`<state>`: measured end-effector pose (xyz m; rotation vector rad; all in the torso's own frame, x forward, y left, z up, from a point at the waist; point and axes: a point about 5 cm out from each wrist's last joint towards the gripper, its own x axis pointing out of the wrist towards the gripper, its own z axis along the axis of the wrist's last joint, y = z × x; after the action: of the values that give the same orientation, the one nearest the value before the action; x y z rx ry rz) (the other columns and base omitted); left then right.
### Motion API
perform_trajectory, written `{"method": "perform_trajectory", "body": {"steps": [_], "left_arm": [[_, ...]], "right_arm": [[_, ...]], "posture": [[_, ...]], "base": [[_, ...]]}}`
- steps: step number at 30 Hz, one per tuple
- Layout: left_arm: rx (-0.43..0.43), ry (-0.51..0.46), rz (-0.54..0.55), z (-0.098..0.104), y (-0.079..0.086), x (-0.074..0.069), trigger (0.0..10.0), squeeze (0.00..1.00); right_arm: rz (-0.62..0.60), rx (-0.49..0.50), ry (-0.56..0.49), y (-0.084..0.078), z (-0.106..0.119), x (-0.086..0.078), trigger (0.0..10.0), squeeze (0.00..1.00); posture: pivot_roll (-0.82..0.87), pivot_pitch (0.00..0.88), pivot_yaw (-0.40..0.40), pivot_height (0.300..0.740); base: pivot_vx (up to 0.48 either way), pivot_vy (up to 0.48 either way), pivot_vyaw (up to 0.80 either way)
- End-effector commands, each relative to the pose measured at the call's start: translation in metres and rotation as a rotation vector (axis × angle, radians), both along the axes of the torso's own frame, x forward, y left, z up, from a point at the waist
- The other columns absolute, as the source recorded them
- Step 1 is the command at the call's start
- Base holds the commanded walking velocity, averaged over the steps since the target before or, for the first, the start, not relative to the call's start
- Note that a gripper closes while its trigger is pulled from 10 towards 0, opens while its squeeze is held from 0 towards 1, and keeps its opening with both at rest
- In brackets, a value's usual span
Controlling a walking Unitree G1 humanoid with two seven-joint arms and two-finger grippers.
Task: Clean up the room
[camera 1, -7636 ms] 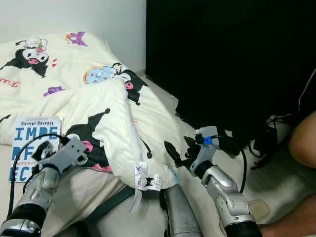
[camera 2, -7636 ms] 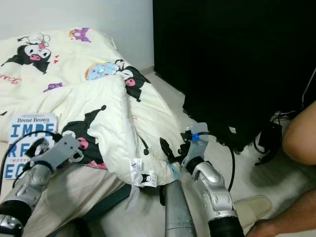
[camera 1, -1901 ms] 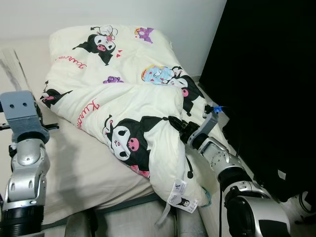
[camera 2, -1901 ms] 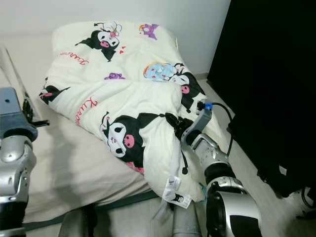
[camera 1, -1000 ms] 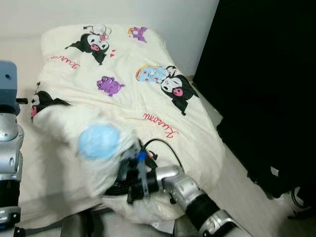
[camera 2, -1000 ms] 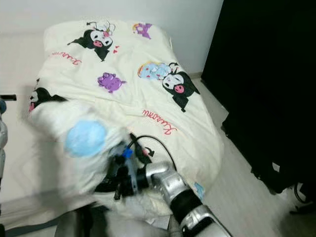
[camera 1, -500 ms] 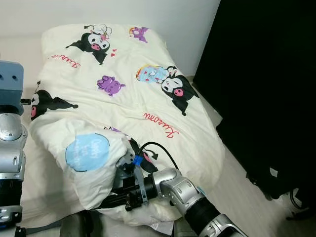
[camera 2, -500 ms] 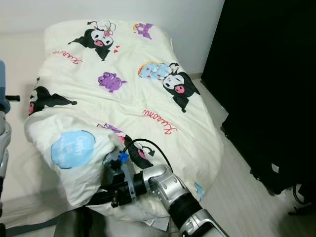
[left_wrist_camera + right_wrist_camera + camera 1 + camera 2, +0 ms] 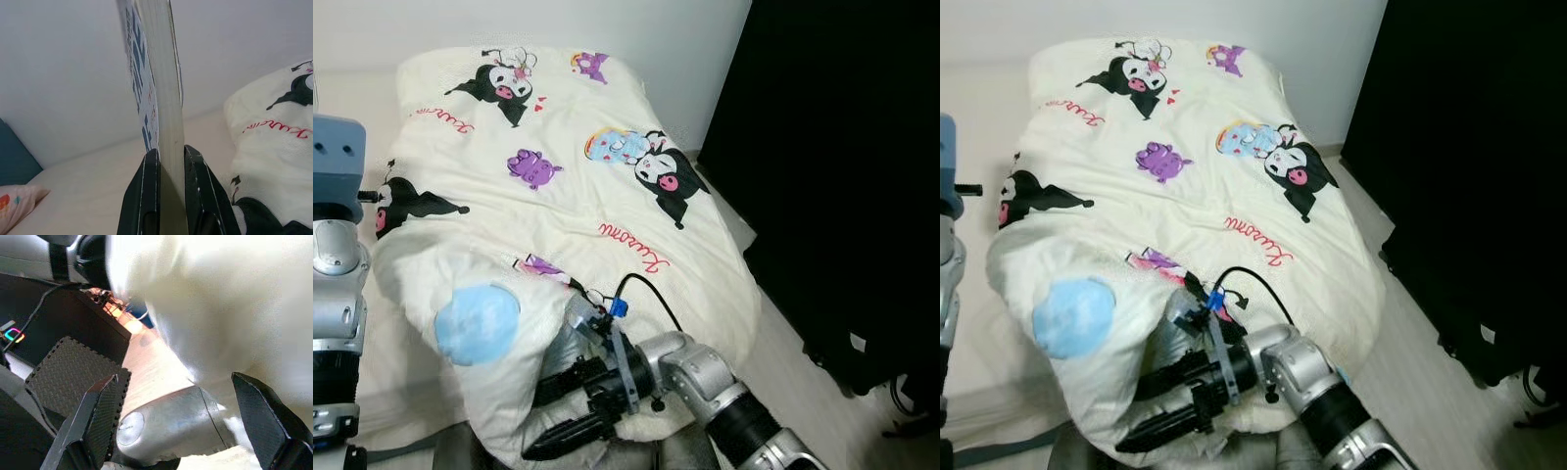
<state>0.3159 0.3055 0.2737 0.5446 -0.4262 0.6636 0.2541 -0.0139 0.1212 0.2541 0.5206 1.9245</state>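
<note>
Quilt: cream cartoon-print quilt (image 9: 558, 196) spread over the bed, centre of frame, lumpy at the lower-left corner.
Right gripper: right gripper (image 9: 563, 416) at bottom centre, against the quilt's near edge (fingers spread wide, gripping nothing).
Left gripper: left gripper (image 9: 168, 164) clamped on a thin white book with blue lettering (image 9: 156, 83), held upright.
Backdrop: black cabinet (image 9: 847, 147) at right.

The right gripper (image 9: 570, 415) released the quilt (image 9: 558, 215) fold and opened, still against it. The fold dropped flatter toward the lower left of the frame.
</note>
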Motion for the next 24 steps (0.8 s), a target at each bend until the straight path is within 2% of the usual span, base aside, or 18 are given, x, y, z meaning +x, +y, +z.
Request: {"method": "perform_trajectory", "body": {"steps": [1, 5, 6, 7, 10, 11, 12, 13, 14, 15, 16, 17, 18, 19, 20, 21, 22, 24], "left_arm": [[0.031, -0.032, 0.001, 0.007, -0.002, -0.001, 10.0, 0.00], [0.034, -0.029, 0.002, 0.007, -0.002, 0.000, 10.0, 0.00], [0.037, -0.027, 0.004, 0.007, -0.002, 0.000, 10.0, 0.00], [0.037, -0.027, 0.004, 0.007, -0.002, 0.000, 10.0, 0.00], [0.005, -0.027, -0.024, 0.008, -0.001, 0.000, 10.0, 0.00], [-0.097, -0.021, -0.134, 0.003, -0.009, 0.004, 10.0, 0.00], [-0.169, -0.020, -0.219, 0.001, -0.016, 0.007, 10.0, 0.00], [-0.169, -0.020, -0.219, 0.001, -0.016, 0.007, 10.0, 0.00], [-0.213, -0.020, -0.273, -0.001, -0.021, 0.009, 10.0, 0.00], [-0.272, -0.022, -0.356, -0.003, -0.031, 0.011, 10.0, 0.00], [-0.272, -0.022, -0.356, -0.003, -0.031, 0.011, 10.0, 0.00], [-0.382, 0.027, -0.506, -0.016, -0.054, 0.015, 10.0, 0.00], [-0.497, 0.126, -0.666, -0.037, -0.085, 0.017, 10.0, 0.00], [-0.573, 0.195, -0.775, -0.051, -0.107, 0.015, 10.0, 0.00], [-0.573, 0.195, -0.775, -0.051, -0.107, 0.015, 10.0, 0.00], [-0.608, 0.315, -0.862, -0.073, -0.132, 0.009, 10.0, 0.00], [-0.608, 0.315, -0.862, -0.073, -0.132, 0.009, 10.0, 0.00], [-0.617, 0.425, -0.920, -0.093, -0.151, 0.000, 10.0, 0.00]], "right_arm": [[0.021, 0.023, 0.022, -0.003, 0.003, -0.003, 10.0, 1.00], [0.022, 0.044, 0.041, -0.009, 0.009, -0.003, 10.0, 1.00], [-0.004, 0.115, 0.093, -0.015, 0.021, 0.002, 10.0, 1.00], [-0.004, 0.115, 0.093, -0.015, 0.021, 0.002, 10.0, 1.00], [-0.168, 0.374, 0.175, -0.038, 0.063, 0.028, 10.0, 1.00], [-0.327, 0.384, 0.114, -0.045, 0.067, 0.045, 10.0, 0.68], [-0.437, 0.379, 0.071, -0.050, 0.069, 0.056, 10.0, 0.68], [-0.437, 0.379, 0.071, -0.050, 0.069, 0.056, 10.0, 0.68], [-0.499, 0.369, 0.045, -0.053, 0.069, 0.062, 10.0, 0.35], [-0.587, 0.337, 0.014, -0.056, 0.068, 0.070, 10.0, 0.35], [-0.587, 0.337, 0.014, -0.056, 0.068, 0.070, 10.0, 0.35], [-0.783, 0.255, -0.032, -0.069, 0.064, 0.087, 10.0, 0.00], [-0.994, 0.148, -0.093, -0.088, 0.058, 0.103, 10.0, 0.00], [-1.131, 0.076, -0.135, -0.103, 0.055, 0.111, 10.0, 0.00], [-1.131, 0.076, -0.135, -0.103, 0.055, 0.111, 10.0, 0.00], [-1.237, 0.013, -0.170, -0.118, 0.051, 0.115, 10.0, 0.00], [-1.237, 0.013, -0.170, -0.118, 0.051, 0.115, 10.0, 0.00], [-1.305, -0.025, -0.173, -0.130, 0.048, 0.114, 10.0, 0.00]], "posture": [[-0.14, 0.179, -0.105, 0.505], [-0.14, 0.179, -0.106, 0.505], [-0.14, 0.178, -0.107, 0.505], [-0.14, 0.178, -0.107, 0.505], [-0.14, 0.182, -0.109, 0.505], [-0.14, 0.183, -0.108, 0.505], [-0.14, 0.184, -0.108, 0.505], [-0.14, 0.184, -0.108, 0.505], [-0.14, 0.184, -0.108, 0.505], [-0.13, 0.187, -0.107, 0.505], [-0.13, 0.187, -0.107, 0.505], [-0.14, 0.190, -0.100, 0.505], [-0.14, 0.192, -0.096, 0.505], [-0.14, 0.192, -0.096, 0.505], [-0.14, 0.192, -0.096, 0.505], [-0.15, 0.195, -0.092, 0.505], [-0.15, 0.195, -0.092, 0.505], [-0.15, 0.197, -0.091, 0.505]], "base": [[0.000, 0.000, 0.00], [0.000, 0.000, 0.00], [0.000, 0.000, 0.00], [0.000, 0.000, 0.00], [0.000, 0.000, 0.00], [0.000, 0.000, 0.00], [0.000, 0.000, 0.00], [0.000, 0.000, 0.00], [0.000, 0.000, 0.00], [0.000, 0.000, 0.00], [0.000, 0.000, 0.00], [0.000, 0.000, 0.00], [0.000, 0.000, 0.00], [0.000, 0.000, 0.00], [0.000, 0.000, 0.00], [0.000, 0.000, 0.00], [0.000, 0.000, 0.00], [0.000, 0.000, 0.00]]}}
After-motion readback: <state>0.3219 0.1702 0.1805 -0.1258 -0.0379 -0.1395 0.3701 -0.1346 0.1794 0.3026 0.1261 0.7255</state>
